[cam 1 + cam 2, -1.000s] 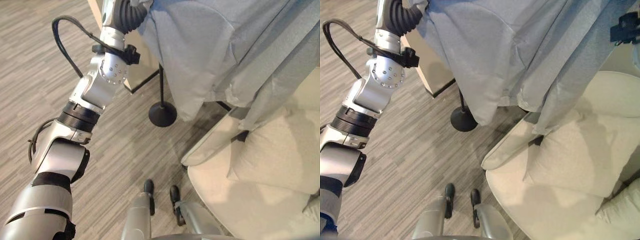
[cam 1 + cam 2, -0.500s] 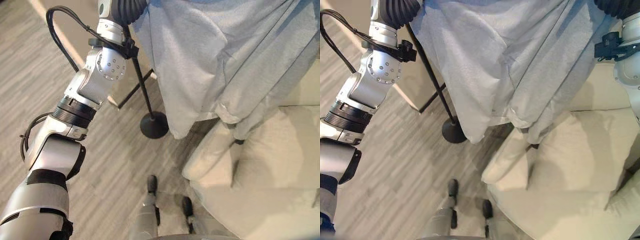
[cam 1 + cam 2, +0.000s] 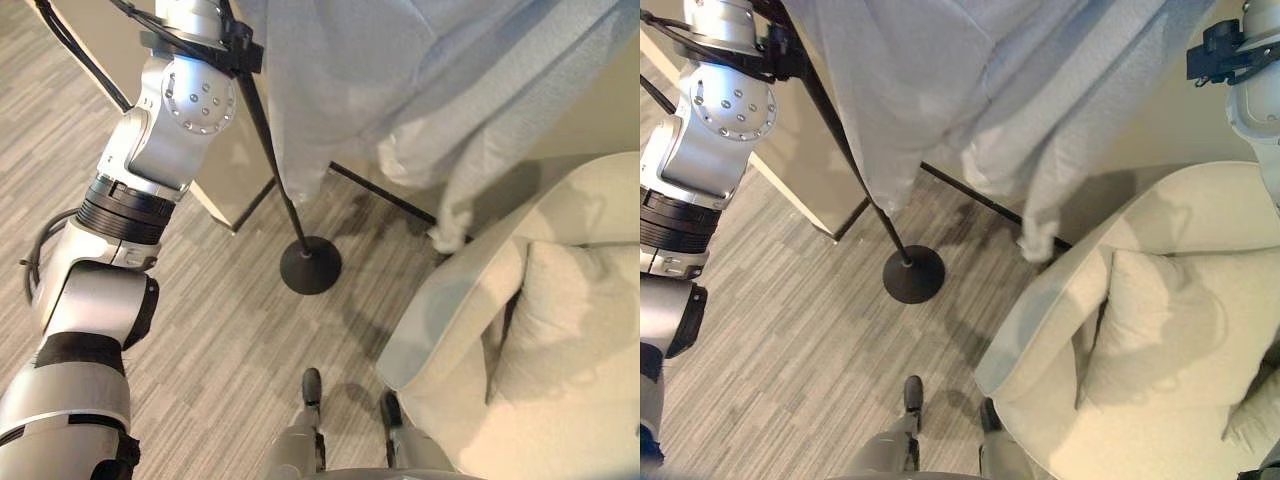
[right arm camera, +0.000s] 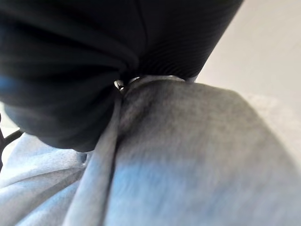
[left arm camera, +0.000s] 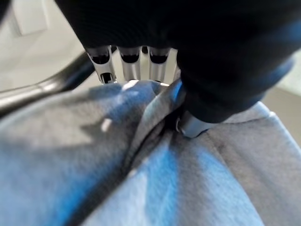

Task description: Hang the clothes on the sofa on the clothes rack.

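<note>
A light blue-grey garment (image 3: 400, 90) hangs in the air, spread between my two raised arms, its hem loose above the floor and clear of the cream sofa (image 3: 450, 300). The clothes rack's black pole (image 3: 262, 140) slants down to a round base (image 3: 310, 266) just left of the hanging cloth. My left hand (image 5: 131, 66) has its fingers and thumb closed on a bunched fold of the garment (image 5: 141, 165), with a black rack bar (image 5: 42, 89) close beside it. My right hand (image 4: 94, 56) grips another gathered edge of the garment (image 4: 188, 155).
A cream cushion (image 3: 570, 320) rests on the sofa seat. A black skirting strip runs along the foot of the wall under the cloth. A beige panel (image 3: 215, 170) stands behind the pole. Grey wood-look floor (image 3: 200, 330) lies to the left.
The view has shifted. The garment has gone up and left, off the sofa, so the seat and cushion are uncovered and the cloth hangs beside the rack pole.
</note>
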